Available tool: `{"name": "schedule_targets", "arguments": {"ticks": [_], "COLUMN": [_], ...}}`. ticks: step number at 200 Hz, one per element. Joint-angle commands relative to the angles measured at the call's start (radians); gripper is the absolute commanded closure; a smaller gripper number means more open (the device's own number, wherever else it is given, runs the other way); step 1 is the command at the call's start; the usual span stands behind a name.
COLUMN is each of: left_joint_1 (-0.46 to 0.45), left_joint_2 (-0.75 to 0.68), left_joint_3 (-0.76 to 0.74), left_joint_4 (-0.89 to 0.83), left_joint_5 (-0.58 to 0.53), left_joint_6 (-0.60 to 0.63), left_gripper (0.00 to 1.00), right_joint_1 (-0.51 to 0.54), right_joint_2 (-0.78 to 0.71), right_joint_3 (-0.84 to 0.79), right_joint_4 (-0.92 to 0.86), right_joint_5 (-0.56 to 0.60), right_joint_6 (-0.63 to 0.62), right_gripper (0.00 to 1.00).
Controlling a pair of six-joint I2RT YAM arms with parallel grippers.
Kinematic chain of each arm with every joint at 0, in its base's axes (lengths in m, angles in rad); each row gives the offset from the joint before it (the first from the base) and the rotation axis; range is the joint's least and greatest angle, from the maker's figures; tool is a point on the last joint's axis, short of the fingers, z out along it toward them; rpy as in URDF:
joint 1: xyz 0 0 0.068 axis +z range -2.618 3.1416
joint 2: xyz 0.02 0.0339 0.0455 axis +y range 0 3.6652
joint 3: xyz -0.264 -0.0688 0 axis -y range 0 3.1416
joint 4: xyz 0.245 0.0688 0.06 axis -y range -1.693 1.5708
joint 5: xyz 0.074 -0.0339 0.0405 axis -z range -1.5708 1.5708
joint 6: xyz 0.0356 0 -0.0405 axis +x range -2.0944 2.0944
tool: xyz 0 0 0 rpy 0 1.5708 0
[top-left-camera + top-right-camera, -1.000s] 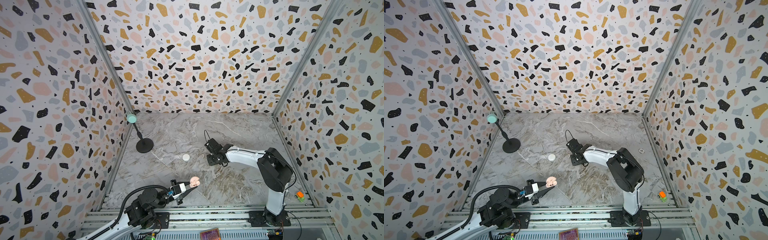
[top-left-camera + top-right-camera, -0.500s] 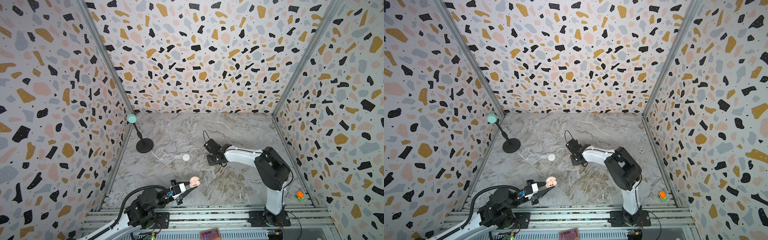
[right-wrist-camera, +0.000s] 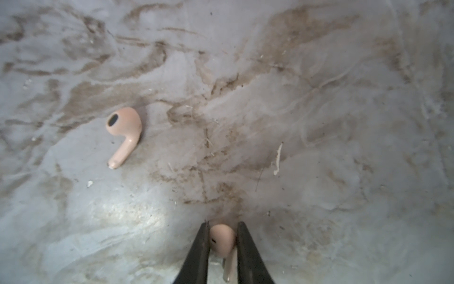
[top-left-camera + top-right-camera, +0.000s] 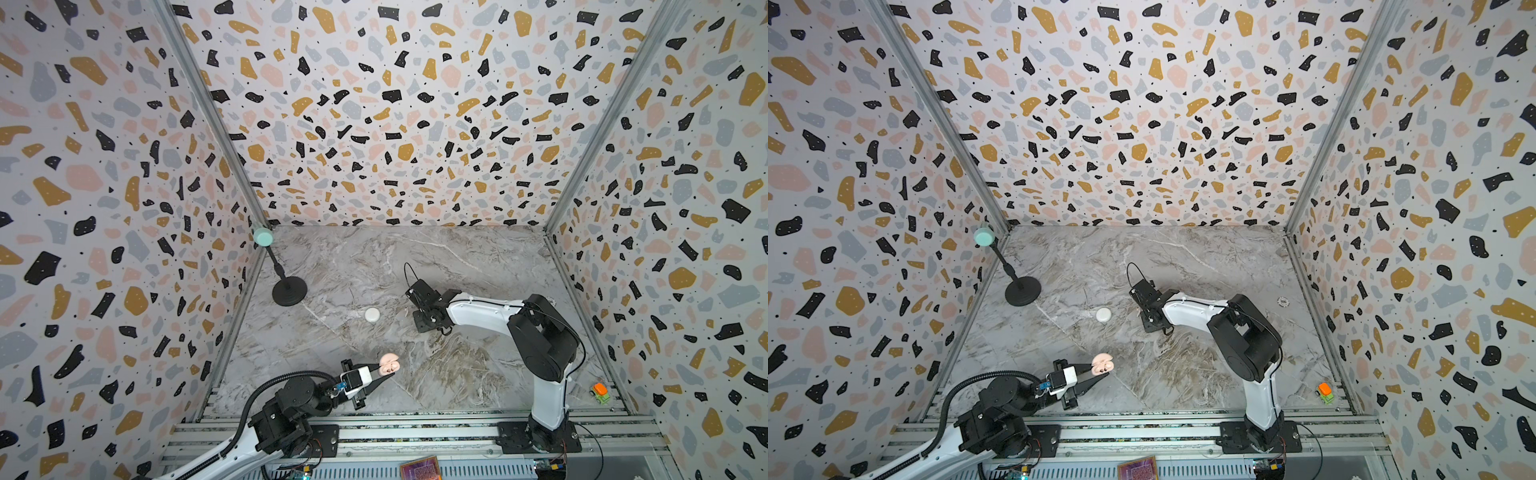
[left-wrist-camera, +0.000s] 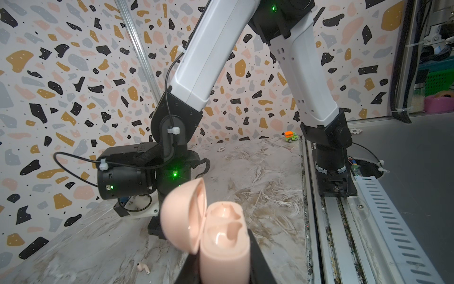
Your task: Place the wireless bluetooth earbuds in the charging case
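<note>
The pink charging case [image 5: 221, 236] is held by its lower body in the left end effector [image 5: 222, 268], over the near part of the table [image 4: 457, 374]. Its lid is swung open and both sockets are seen empty. The right end effector [image 3: 223, 225] is lowered to the table with the jaws narrow. One pink earbud [image 3: 221, 239] is enclosed between them, but whether it is already pressed from both sides cannot be told. A second pink earbud [image 3: 122, 135] is lying flat nearby, untouched. A closed white case [image 4: 372, 314] is seen on the table, near the right end effector but apart from it.
</note>
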Motion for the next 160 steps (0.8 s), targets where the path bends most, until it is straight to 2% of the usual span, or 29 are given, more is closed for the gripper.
{"name": "schedule_targets", "arguments": {"ticks": [1, 55, 160], "left_joint_1": [-0.003, -0.003, -0.004], "left_joint_2": [-0.009, -0.009, -0.01], "left_joint_3": [-0.006, -0.006, -0.006], "left_joint_4": [0.035, 0.032, 0.032], "left_joint_5": [-0.007, -0.009, -0.009], "left_joint_6": [0.005, 0.006, 0.006], "left_gripper": [1.0, 1.0, 1.0], "right_joint_1": [0.005, -0.01, -0.103], "right_joint_2": [0.007, -0.018, -0.139], "right_joint_3": [0.012, -0.002, -0.152], "right_joint_4": [-0.042, -0.025, 0.148], "right_joint_5": [0.011, -0.031, -0.278], "right_joint_6": [0.009, 0.016, 0.034], "right_gripper": [0.8, 0.83, 0.83]}}
